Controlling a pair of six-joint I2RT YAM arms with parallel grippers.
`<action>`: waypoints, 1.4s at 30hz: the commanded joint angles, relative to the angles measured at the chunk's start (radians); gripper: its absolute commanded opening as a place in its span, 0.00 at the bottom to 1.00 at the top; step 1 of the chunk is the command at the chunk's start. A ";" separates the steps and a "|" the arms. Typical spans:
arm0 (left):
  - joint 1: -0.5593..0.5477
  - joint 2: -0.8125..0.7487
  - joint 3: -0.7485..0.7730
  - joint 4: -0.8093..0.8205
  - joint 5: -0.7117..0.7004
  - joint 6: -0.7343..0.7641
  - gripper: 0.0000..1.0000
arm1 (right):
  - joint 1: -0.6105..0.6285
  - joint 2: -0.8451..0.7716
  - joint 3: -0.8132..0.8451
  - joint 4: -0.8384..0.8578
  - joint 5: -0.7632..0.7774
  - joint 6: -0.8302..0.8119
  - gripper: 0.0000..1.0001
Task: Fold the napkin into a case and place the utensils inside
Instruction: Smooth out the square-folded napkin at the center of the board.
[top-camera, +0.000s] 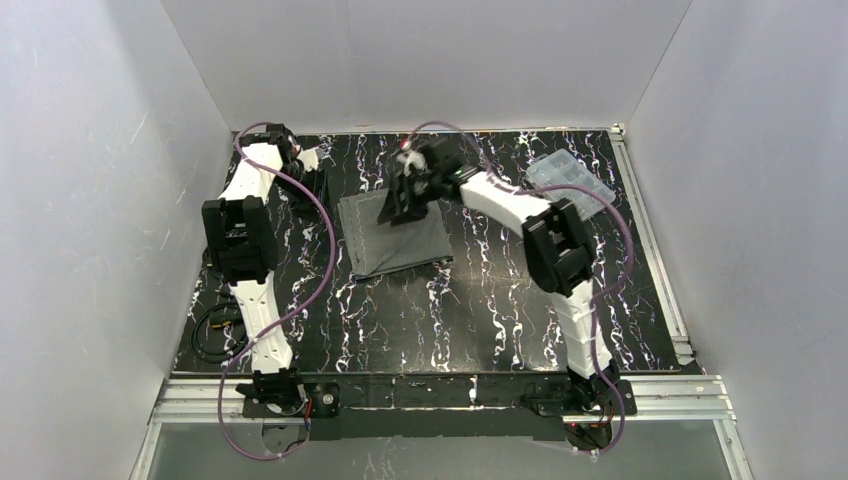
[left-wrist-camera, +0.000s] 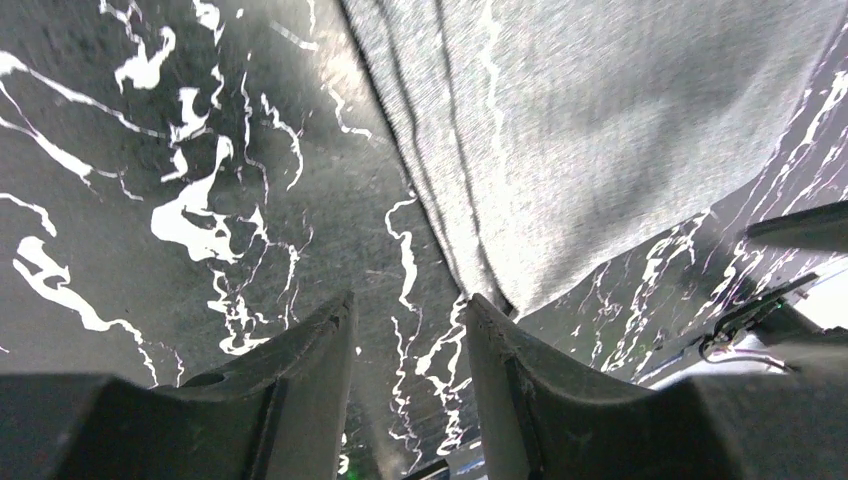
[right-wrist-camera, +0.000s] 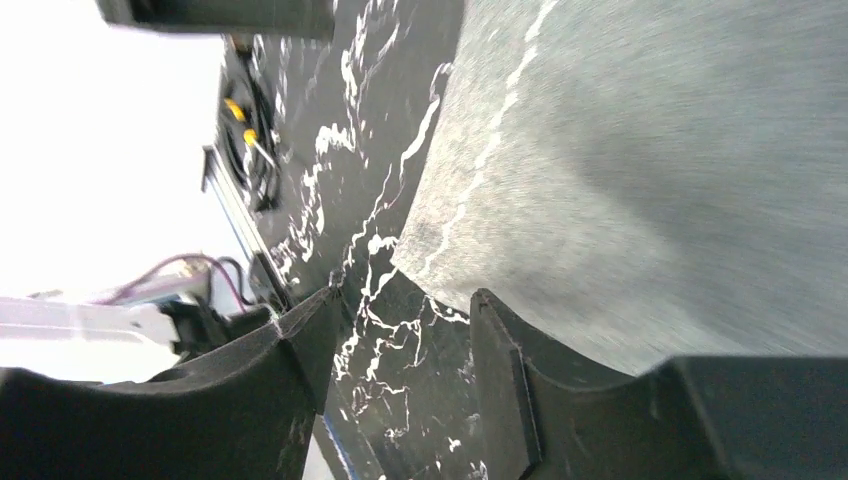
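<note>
Top external view puts the napkin (top-camera: 395, 238) flat on the table (top-camera: 450, 320), just toward 10 o'clock from the middle. It lies as a neat rectangle. The left wrist view shows stacked edges along its side, so I judge it partly folded and not yet a narrow case. It sits between the two arms, probably so each can reach an opposite edge for the next fold.

The right gripper (right-wrist-camera: 400, 370) is partly open with nothing between its fingers. Bare table shows in the gap, and a napkin corner lies just at 1 o'clock of it. The left gripper (left-wrist-camera: 410, 375) is also released and empty, with another napkin corner just beside its right finger.

The right arm rises from its base at 5 o'clock with its elbow lifted. Its forearm stretches toward 11 o'clock, and the wrist tips down over the napkin's far edge. The left arm stands up along the 9 o'clock side, then bends toward 3 o'clock, low by the napkin's far left corner.

A clear box (top-camera: 568, 178) sits at 2 o'clock. I cannot pick out the utensils.
</note>
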 joint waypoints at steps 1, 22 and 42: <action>-0.039 0.004 0.075 -0.017 0.027 -0.052 0.43 | -0.155 -0.134 -0.045 0.064 -0.059 0.039 0.56; -0.169 0.130 0.133 0.106 -0.176 -0.108 0.45 | -0.246 -0.229 -0.385 -0.116 0.250 -0.149 0.69; -0.172 0.160 0.207 0.138 -0.139 -0.135 0.41 | -0.290 -0.215 -0.335 -0.030 0.120 -0.092 0.65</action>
